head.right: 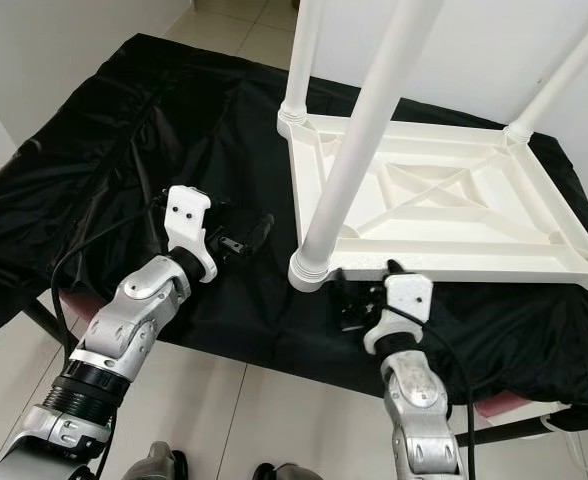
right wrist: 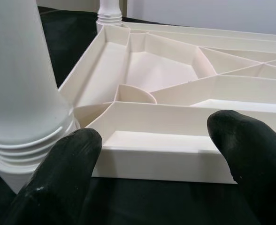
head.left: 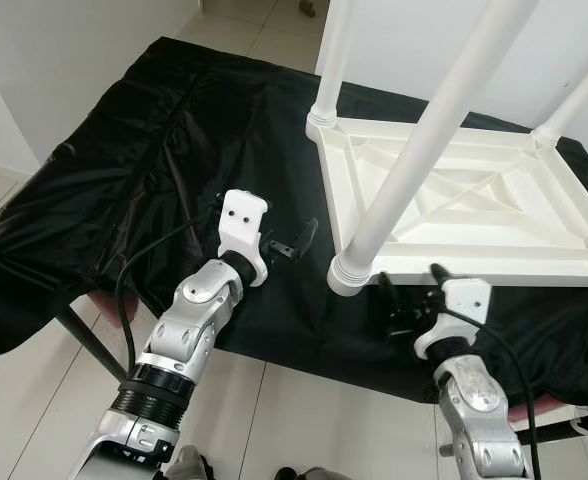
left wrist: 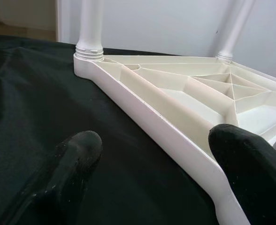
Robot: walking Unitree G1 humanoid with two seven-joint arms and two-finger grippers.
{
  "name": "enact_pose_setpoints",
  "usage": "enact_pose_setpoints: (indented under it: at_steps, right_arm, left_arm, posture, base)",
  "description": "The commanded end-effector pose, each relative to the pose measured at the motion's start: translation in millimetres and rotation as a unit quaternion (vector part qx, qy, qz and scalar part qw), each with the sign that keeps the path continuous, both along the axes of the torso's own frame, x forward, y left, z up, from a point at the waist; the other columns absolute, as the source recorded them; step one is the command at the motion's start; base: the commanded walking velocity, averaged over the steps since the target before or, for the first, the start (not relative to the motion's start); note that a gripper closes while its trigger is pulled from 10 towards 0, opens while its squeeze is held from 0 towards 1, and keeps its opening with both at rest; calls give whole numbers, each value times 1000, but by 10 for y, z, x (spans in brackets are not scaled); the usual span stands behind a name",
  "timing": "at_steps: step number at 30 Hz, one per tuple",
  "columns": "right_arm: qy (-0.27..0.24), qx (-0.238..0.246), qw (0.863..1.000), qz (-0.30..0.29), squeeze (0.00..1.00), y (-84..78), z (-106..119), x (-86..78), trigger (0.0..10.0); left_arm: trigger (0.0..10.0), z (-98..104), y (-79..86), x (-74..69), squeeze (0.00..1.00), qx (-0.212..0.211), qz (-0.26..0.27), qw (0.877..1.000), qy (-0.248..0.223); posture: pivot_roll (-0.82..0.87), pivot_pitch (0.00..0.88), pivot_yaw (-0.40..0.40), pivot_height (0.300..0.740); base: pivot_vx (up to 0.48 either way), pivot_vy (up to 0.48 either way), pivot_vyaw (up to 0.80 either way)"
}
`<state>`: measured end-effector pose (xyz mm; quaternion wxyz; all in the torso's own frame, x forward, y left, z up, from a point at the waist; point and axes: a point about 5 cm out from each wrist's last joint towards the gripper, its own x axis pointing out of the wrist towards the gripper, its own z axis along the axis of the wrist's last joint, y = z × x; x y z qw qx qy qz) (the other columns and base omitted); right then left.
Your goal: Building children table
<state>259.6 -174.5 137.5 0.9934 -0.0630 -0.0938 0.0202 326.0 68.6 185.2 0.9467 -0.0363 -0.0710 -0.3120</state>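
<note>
A white plastic children's table (head.left: pixel 474 265) lies upside down on a black cloth (head.left: pixel 144 150), its ribbed underside facing up. Three white legs stand up from its corners: the near-left leg (head.left: pixel 414 150), a far-left leg (head.left: pixel 332 60) and a far-right leg (head.left: pixel 574 100). My left gripper (head.left: pixel 292 243) is open just left of the near-left corner, pointing at the table's side rim (left wrist: pixel 175 136). At the table's near edge, beside the near-left leg's base (right wrist: pixel 20 136), my right gripper (head.left: pixel 411 280) is open with the rim (right wrist: pixel 161 154) in front of its fingertips. Neither holds anything.
The black cloth covers a low support with a dark metal leg (head.left: pixel 84 340) at the near left. Pale floor tiles (head.left: pixel 304 420) lie below its near edge. A white wall (head.left: pixel 54 50) rises on the left and behind.
</note>
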Motion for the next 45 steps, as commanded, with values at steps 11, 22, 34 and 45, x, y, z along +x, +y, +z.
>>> enact_pose_setpoints:
  at_steps: [11, 22, 34, 45]
  right_arm:
    - [-10, -5, 1000, -19, 0, -51, 38, 135, 10000]
    - [-31, 3, 999, -29, 0, -27, 113, 361, 10000]
    - [-19, 10, 999, -43, 0, 57, 100, 508, 10000]
    - [-20, 15, 997, -69, 0, 38, 37, 543, 10000]
  left_arm:
    - [10000, -59, -22, -163, 0, -15, -47, 999, 8]
    - [10000, -57, 3, -171, 0, 0, -63, 998, 10]
    - [10000, -49, 15, -18, 0, 14, -35, 999, 39]
    - [10000, 25, 17, -27, 0, 24, -70, 997, 25]
  posture:
    - [70, 123, -95, 740]
    - [79, 77, -23, 740]
    - [90, 30, 36, 740]
    - [98, 15, 45, 740]
  base:
    - [0, 0, 0]
    - [0, 0, 0]
    - [0, 0, 0]
    - [0, 0, 0]
